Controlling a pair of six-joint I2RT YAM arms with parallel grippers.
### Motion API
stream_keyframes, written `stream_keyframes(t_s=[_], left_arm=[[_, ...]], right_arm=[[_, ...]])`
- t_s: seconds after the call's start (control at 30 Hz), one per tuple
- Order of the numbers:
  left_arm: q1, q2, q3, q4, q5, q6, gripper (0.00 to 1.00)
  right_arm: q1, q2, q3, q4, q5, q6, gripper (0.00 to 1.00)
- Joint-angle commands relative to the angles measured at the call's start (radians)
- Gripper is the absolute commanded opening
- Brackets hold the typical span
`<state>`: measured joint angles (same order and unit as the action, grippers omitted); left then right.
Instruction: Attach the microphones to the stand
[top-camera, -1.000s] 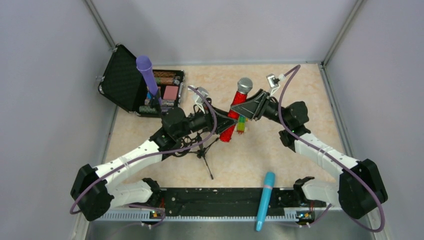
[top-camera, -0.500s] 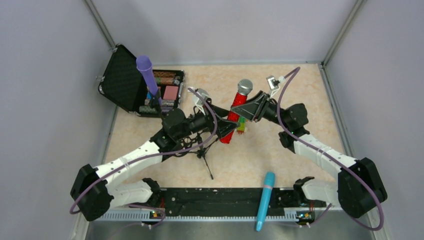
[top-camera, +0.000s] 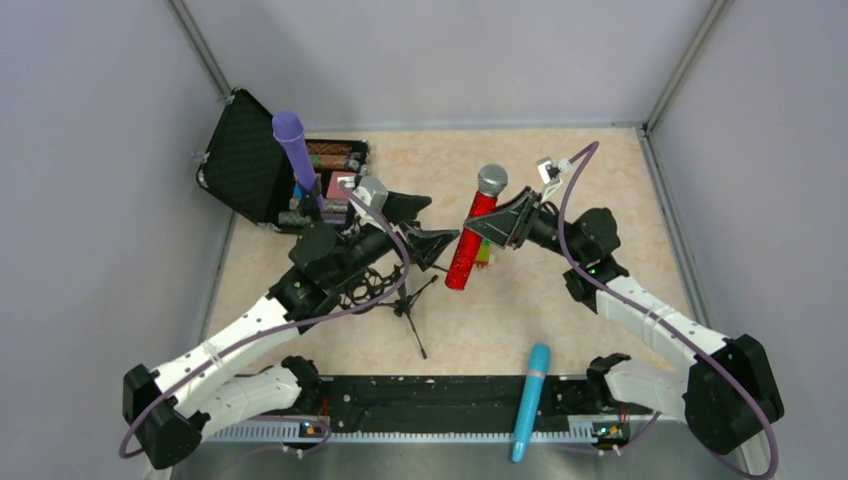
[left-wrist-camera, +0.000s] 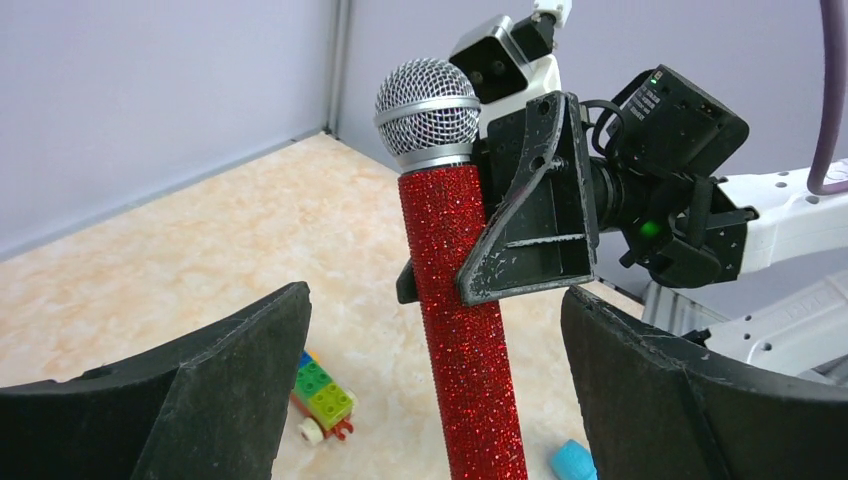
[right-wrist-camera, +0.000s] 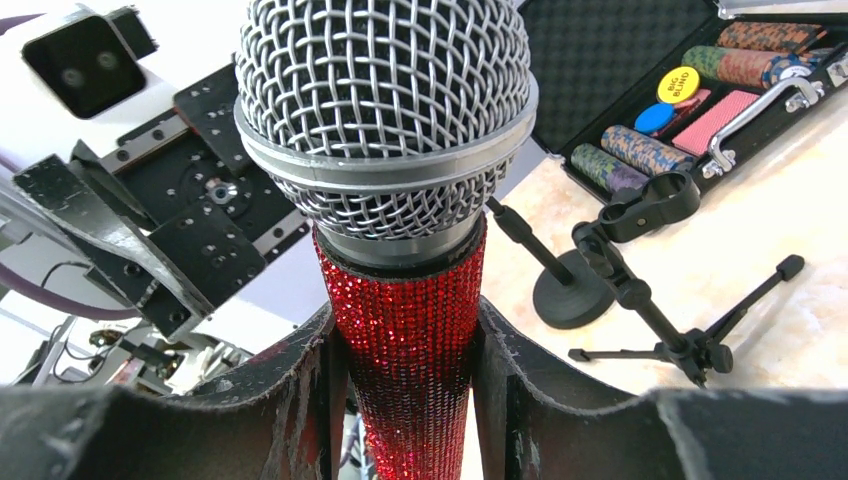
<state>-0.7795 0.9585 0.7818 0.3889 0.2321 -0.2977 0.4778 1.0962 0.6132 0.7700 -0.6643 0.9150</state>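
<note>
Microphones (left-wrist-camera: 455, 300): three, over a beige marbled bench (top-camera: 600, 180) within grey walls (top-camera: 450, 60). Right tool (top-camera: 483, 228) grips the red microphone (top-camera: 462, 262), facing the gaping left tool (top-camera: 440, 222); purple microphone (top-camera: 293, 145) stands beyond the left tool, cyan microphone (top-camera: 530, 400) in front of the right.

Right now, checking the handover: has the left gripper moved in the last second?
Yes. The left gripper drew back left, off the red microphone, toward the case.

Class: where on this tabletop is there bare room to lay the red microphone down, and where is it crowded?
Bare: the far strip of table behind the red microphone; the patch between stand and blue microphone. Crowded: around the case.
</note>
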Motion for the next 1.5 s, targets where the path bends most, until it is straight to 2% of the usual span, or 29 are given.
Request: stream_keyframes(t_s=[0.0,0.33,0.77,0.93,1.1,1.3,1.47], left_arm=[[-0.003,-0.080,0.031,-0.076,-0.059,0.084,0.99],[-0.002,-0.231,-0.055,-0.180,-0.158,0.049,0.99],[-0.002,-0.387,-0.177,-0.298,-0.298,-0.178,0.99],[-0.003,-0.409,-0.174,-0.414,-0.387,-0.294,0.99],[-0.001,-0.486,-0.195,-0.442,-0.437,-0.321,0.99],[-0.003,-0.611,-0.250,-0.368,-0.447,-0.274,0.99],[-0.002,-0.608,-0.239,-0.421,-0.439,-0.258,0.99]], right_arm=[[0.009,-0.026,0.005,-0.001,0.021,-0.042,0.00],[0.009,-0.020,-0.004,-0.007,0.015,-0.047,0.00],[0.009,0.047,0.025,0.035,0.000,-0.023,0.00],[0.009,0.087,0.048,0.023,-0.013,-0.045,0.00],[0.009,0.116,0.077,-0.005,-0.030,-0.088,0.00],[0.009,0.090,0.064,0.013,-0.019,-0.137,0.00],[0.009,0.035,0.023,-0.014,0.021,-0.189,0.00]])
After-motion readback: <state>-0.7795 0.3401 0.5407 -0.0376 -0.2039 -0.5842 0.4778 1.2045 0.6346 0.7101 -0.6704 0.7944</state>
